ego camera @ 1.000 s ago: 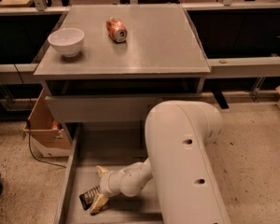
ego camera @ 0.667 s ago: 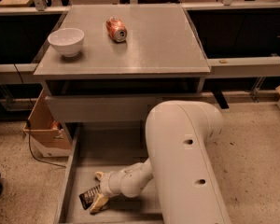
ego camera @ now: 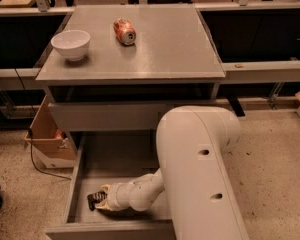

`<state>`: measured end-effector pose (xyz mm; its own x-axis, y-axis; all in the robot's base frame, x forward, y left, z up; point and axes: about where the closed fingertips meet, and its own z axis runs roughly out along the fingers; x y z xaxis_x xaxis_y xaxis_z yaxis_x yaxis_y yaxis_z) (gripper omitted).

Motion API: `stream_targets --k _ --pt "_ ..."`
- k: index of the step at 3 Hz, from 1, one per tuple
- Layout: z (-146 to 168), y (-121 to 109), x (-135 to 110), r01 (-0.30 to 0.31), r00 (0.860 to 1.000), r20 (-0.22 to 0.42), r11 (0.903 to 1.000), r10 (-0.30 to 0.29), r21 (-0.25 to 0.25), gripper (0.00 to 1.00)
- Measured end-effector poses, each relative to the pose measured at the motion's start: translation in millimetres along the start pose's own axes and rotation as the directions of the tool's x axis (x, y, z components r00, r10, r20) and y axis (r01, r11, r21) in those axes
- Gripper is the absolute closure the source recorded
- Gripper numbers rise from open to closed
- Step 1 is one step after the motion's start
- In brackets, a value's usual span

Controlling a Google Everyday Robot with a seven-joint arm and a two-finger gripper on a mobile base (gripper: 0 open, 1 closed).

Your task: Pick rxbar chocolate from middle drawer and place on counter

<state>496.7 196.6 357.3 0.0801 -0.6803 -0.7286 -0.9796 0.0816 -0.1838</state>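
The middle drawer (ego camera: 115,156) is pulled out at the bottom of the cabinet. Near its front left corner lies the rxbar chocolate (ego camera: 92,201), a small black bar. My gripper (ego camera: 101,199) reaches down into the drawer from the right, and its two pale fingers are shut on the bar's right end. The big white arm covers the drawer's right half. Above, the grey counter (ego camera: 165,54) is in full view.
A white bowl (ego camera: 70,44) stands at the counter's left. A crushed orange soda can (ego camera: 124,31) lies near its back middle. The shallower drawer front (ego camera: 105,116) sits just above the open drawer. An open cardboard box (ego camera: 47,134) stands on the floor at left.
The gripper's fingers have drawn together around the bar. The bar now sits slightly higher in the picture than before.
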Motion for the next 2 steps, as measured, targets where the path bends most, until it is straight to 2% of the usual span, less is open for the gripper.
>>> stream_targets --k 1,2 --pt "-6.8 -11.0 2.0 -0.039 0.999 -0.003 0.9989 0.04 0.026 1.0" --pt "-14.8 -18.4 2.3 -0.071 0.997 -0.004 0.9962 0.071 0.05 1.0"
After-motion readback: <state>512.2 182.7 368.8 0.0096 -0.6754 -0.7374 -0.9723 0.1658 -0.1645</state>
